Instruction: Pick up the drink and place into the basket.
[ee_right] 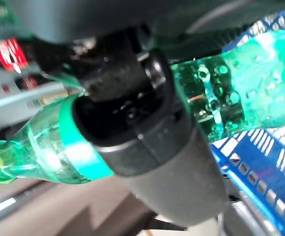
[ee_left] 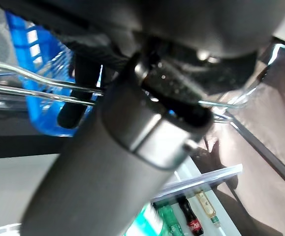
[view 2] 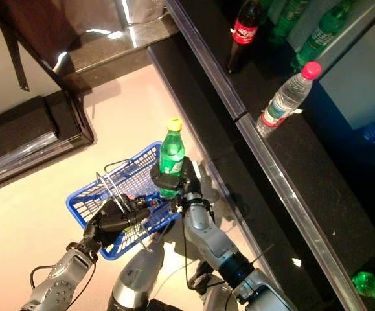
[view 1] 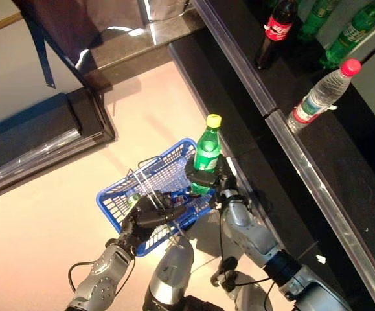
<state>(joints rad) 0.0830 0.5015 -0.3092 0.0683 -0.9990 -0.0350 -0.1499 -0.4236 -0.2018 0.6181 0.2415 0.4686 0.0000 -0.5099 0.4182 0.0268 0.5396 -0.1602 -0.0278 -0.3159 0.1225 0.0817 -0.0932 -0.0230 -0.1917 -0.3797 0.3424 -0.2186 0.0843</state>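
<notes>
My right hand (view 1: 208, 177) is shut on a green bottle with a yellow cap (view 1: 207, 150) and holds it upright over the right rim of the blue basket (view 1: 126, 202). The same bottle shows in the right eye view (view 2: 171, 154) and in the right wrist view (ee_right: 231, 96), with the hand (ee_right: 147, 132) wrapped round its middle and blue mesh behind it. My left hand (view 1: 143, 219) is shut on the basket's thin wire handles (view 1: 142, 181) and holds the basket up in front; the wires show in the left wrist view (ee_left: 29, 83).
A dark shelf edge with a silver rail (view 1: 284, 126) runs along the right. On it stand a cola bottle (view 1: 276, 31), a clear water bottle with a red cap (view 1: 320, 94) and green bottles (view 1: 352, 32). A dark low platform (view 1: 38, 142) lies at the left.
</notes>
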